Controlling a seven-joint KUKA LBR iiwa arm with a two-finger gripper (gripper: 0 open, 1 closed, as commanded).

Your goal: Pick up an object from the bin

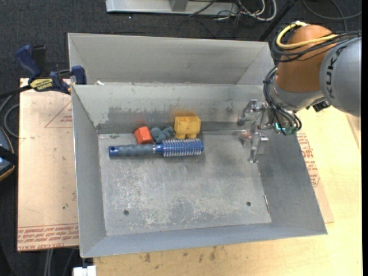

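A grey bin (172, 211) holds four things near its back wall, left of centre: a blue brush (158, 149) lying flat, handle to the left; just behind it an orange block (142, 135), a grey-blue piece (161, 133) and a yellow block (187, 125); the grey-blue piece is too small to identify; the claw (253, 154) hangs by the right wall over bare floor; whether it is spread or closed cannot be told; the brush's bristle end, the nearest thing, lies apart to its left.

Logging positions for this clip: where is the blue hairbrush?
In the camera view the blue hairbrush lies left of centre on the bin floor, just below the orange block and yellow block, apart from the claw.
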